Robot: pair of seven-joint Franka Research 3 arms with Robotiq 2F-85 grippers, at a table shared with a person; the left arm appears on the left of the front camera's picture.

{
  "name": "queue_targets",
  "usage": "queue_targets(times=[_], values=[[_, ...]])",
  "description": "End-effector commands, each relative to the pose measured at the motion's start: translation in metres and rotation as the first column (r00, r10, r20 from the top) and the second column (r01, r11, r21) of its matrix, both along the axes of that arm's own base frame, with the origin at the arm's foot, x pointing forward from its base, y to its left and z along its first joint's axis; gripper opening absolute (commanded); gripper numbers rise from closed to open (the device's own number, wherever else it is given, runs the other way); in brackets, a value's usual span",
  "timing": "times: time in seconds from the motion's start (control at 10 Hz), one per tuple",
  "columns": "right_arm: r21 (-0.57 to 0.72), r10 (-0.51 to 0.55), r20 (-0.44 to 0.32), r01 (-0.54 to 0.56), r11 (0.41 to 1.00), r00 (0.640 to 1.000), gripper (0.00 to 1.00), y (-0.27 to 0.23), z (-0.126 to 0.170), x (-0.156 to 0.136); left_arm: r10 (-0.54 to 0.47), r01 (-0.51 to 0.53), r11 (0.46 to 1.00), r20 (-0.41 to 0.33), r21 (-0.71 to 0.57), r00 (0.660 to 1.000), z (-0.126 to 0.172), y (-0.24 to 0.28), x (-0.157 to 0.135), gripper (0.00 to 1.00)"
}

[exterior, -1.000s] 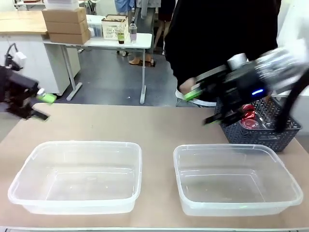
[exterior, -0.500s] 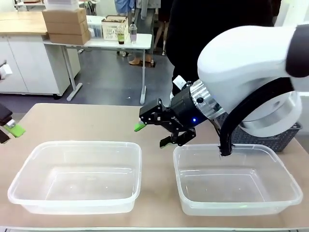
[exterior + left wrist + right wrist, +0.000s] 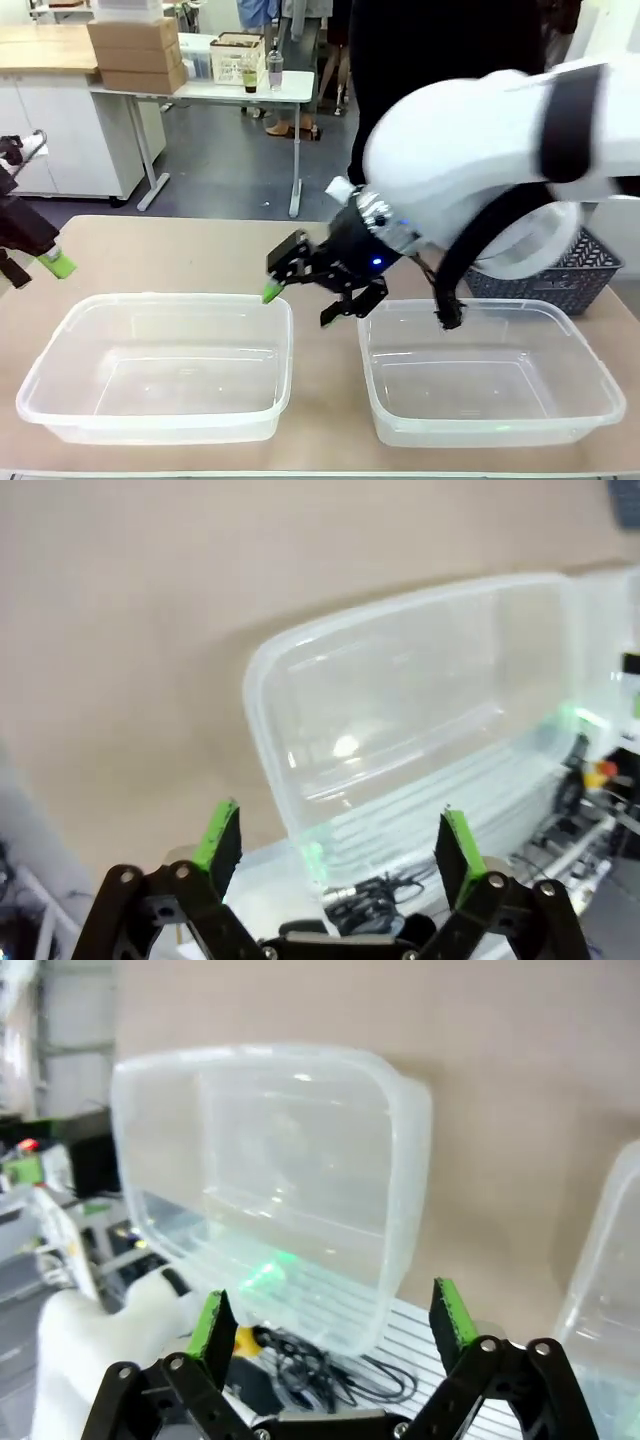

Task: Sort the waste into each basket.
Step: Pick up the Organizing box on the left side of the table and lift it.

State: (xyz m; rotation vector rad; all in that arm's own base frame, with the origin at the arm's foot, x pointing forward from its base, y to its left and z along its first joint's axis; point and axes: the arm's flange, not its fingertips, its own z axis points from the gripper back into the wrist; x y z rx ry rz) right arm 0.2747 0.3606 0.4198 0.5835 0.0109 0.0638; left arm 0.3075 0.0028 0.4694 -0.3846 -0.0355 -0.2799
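Two clear tubs, the left tub and right tub, sit empty on the table. Your right gripper hangs wide open and empty between them; your left gripper is equally open, holding nothing. No cans or bottles show on this table, though the dark basket may hide some. Expect them light, slippery, easily dented, so grip mid-body.
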Motion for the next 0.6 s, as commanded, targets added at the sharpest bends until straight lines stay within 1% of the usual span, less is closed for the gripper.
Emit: queue_targets(times=[0.0, 0.1, 0.3, 0.5], values=[[-0.172, -0.016, -0.014, 0.014, 0.985, 1.0, 1.0, 0.039, -0.009, 0.03, 0.013, 0.011, 0.984, -0.131, 0.179, 0.991, -0.062, -0.022, -0.029, 1.0], [-0.239, -0.001, -0.009, -0.001, 0.971, 1.0, 1.0, 0.05, -0.016, 0.033, 0.04, -0.005, 0.972, -0.145, 0.234, 0.989, -0.075, -0.022, -0.031, 1.0], [-0.315, 0.05, -0.009, -0.05, 0.948, 0.999, 1.0, 0.069, -0.03, 0.034, 0.02, 0.024, 0.973, -0.186, 0.23, 0.982, -0.104, -0.028, -0.04, 1.0], [-0.385, 0.065, -0.033, -0.073, 0.92, 0.997, 1.0, 0.078, -0.045, 0.037, 0.02, 0.028, 0.975, -0.211, 0.221, 0.977, -0.126, -0.034, -0.051, 1.0]])
